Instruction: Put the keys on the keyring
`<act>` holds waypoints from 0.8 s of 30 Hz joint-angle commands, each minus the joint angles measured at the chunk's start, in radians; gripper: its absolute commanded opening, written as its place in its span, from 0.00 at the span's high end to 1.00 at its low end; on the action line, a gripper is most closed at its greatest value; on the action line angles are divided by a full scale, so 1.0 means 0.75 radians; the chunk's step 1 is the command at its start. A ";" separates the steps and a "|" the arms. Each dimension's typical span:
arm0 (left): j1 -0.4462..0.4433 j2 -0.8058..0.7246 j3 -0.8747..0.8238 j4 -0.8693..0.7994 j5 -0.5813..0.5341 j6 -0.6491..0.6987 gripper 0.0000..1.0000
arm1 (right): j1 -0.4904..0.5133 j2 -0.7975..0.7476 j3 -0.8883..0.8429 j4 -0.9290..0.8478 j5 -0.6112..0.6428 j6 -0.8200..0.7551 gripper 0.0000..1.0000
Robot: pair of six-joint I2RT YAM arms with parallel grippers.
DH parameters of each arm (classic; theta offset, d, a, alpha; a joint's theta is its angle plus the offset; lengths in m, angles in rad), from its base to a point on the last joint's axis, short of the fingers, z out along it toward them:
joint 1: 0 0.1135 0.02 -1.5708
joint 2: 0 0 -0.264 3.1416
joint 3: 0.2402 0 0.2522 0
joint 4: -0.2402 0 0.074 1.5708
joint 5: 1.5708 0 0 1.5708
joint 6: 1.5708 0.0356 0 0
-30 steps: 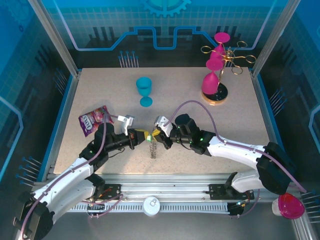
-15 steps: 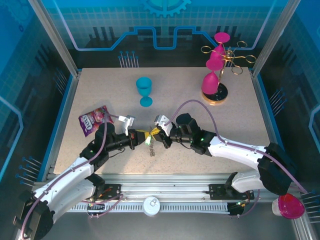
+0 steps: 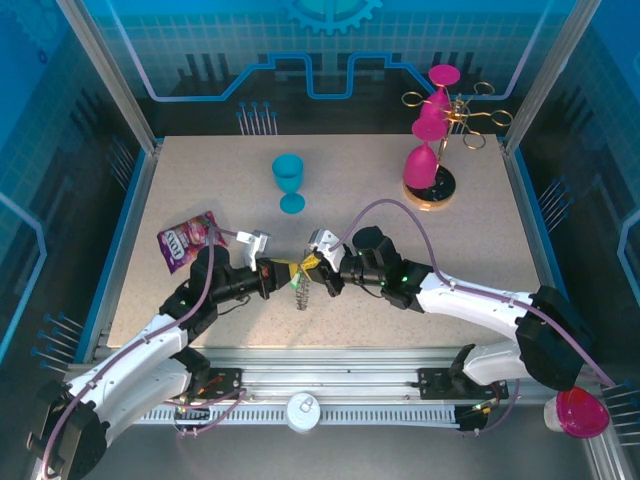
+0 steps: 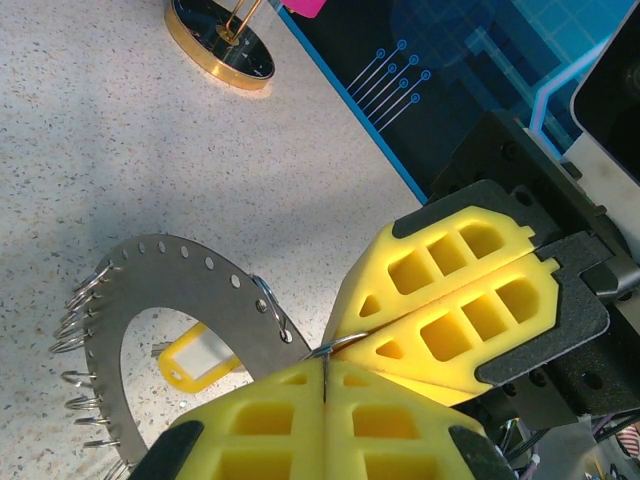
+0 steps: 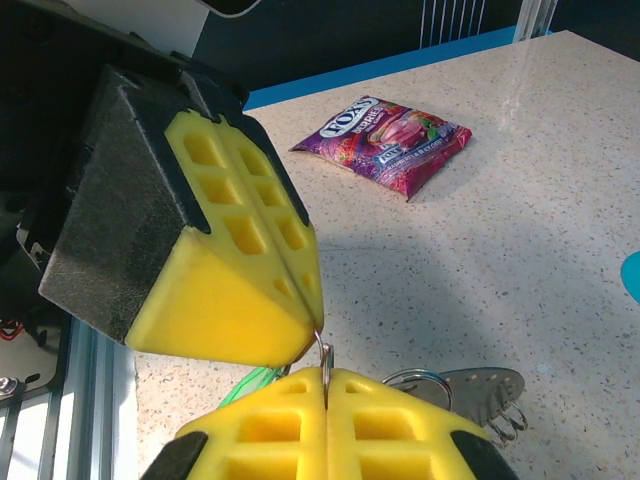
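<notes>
Bright even light; soft shadows beneath jaws on table (image 5: 480,260).

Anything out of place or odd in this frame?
What looks like a pink goblet lies off the table, past its near right corner, while the other pink goblets hang on the gold rack. Nothing else stands out.

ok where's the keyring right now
Top view: the keyring is front-centre, pinched between the left gripper and right gripper, on the near side of the blue goblet.
</notes>
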 commanded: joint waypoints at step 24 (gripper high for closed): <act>0.010 0.006 -0.017 0.036 -0.035 -0.023 1.00 | 0.016 -0.052 0.010 0.060 -0.083 0.004 1.00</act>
